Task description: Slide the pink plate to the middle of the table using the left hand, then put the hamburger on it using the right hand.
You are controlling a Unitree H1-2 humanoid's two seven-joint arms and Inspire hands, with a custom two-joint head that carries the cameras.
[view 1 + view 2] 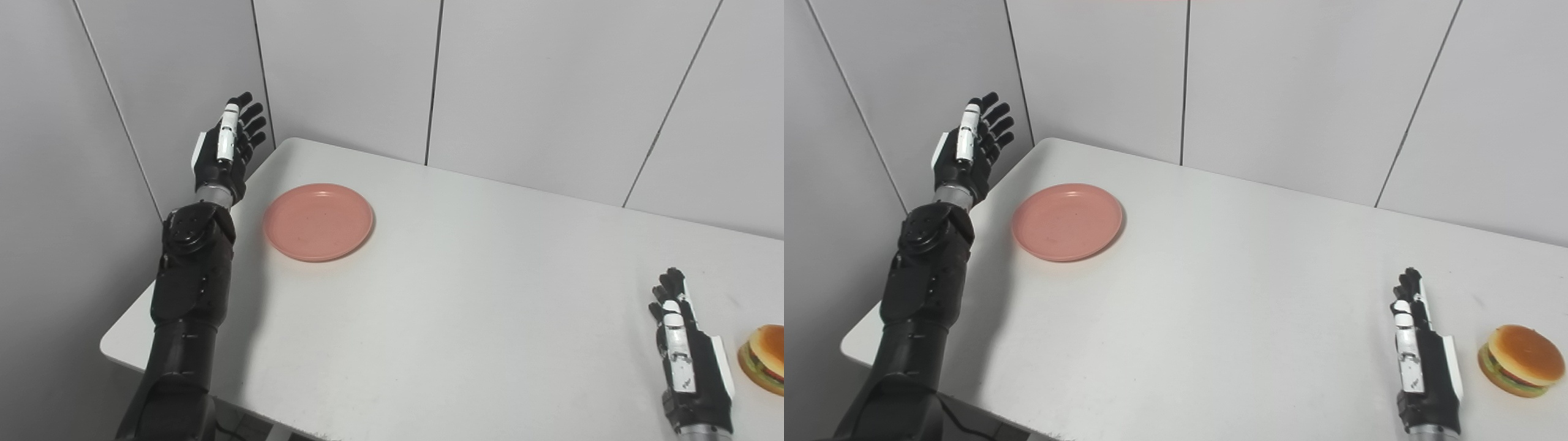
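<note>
A pink plate [318,220] lies empty on the white table [465,294], toward its far left corner. My left hand [228,147] is raised over the table's left edge, to the left of the plate and apart from it, open with fingers spread upward. A hamburger [1521,360] sits on the table at the near right. My right hand [1421,355] is low over the table just left of the hamburger, open with fingers straight, holding nothing.
Grey panelled walls [551,79] close the table in at the back and left. The table's left edge [128,318] runs under my left forearm.
</note>
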